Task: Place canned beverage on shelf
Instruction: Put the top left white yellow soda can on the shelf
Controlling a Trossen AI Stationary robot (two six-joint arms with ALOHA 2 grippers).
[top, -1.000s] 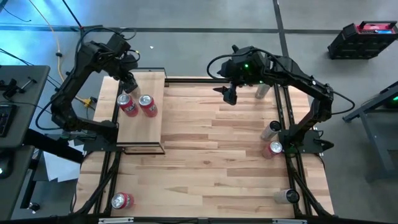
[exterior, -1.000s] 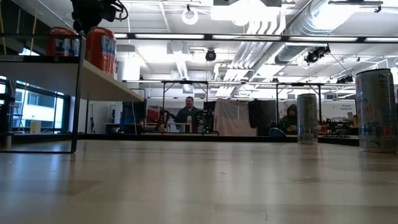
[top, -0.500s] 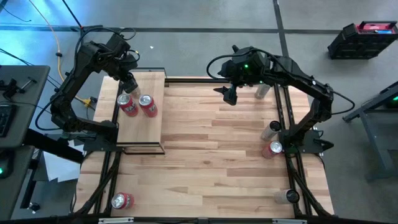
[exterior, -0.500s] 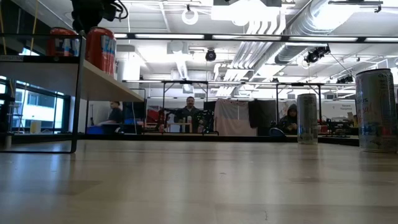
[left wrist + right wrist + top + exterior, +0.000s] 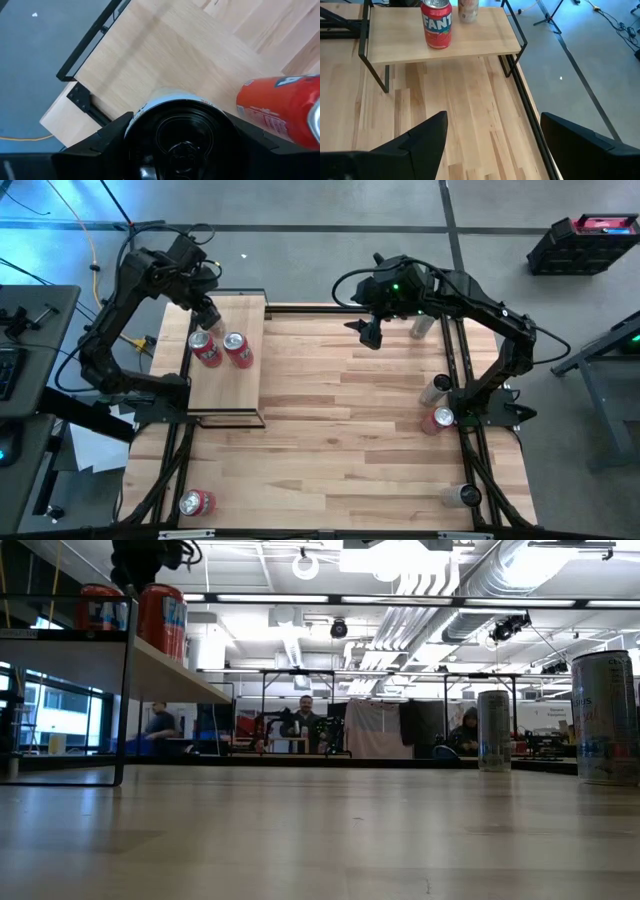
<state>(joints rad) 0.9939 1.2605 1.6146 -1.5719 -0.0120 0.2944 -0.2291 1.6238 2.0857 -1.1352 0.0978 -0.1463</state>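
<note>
The shelf (image 5: pixel 225 395) stands on the table's left side, its board raised on a thin black frame. A pale can (image 5: pixel 468 12) stands on its far part, hidden under the arm in the high view. My left gripper (image 5: pixel 207 317) is over that can, pointing steeply down and part open around its top end (image 5: pixel 170 97). Two red cans (image 5: pixel 207 350) (image 5: pixel 238 350) stand on the shelf just nearer; one shows in the right wrist view (image 5: pixel 436 25). My right gripper (image 5: pixel 368 335) hangs open above the table's far middle, with nothing between its fingers. My left gripper has the pale can's top end between its two fingers, one finger (image 5: pixel 100 145) on each side of the rim (image 5: pixel 137 112). The fingers come from above, pointing steeply down. The can stands upright with its base (image 5: pixel 468 21) on the shelf board.
A red can (image 5: pixel 195 503) is at the table's near left corner. Silver cans (image 5: pixel 437 388) (image 5: pixel 420 325) (image 5: pixel 462 496) and a red one (image 5: pixel 440 418) line the right edge. The table's middle is bare wood. People (image 5: pixel 305 722) are in the room beyond.
Both arms and all the cans have kept still. Beyond the table a person has walked toward the left.
</note>
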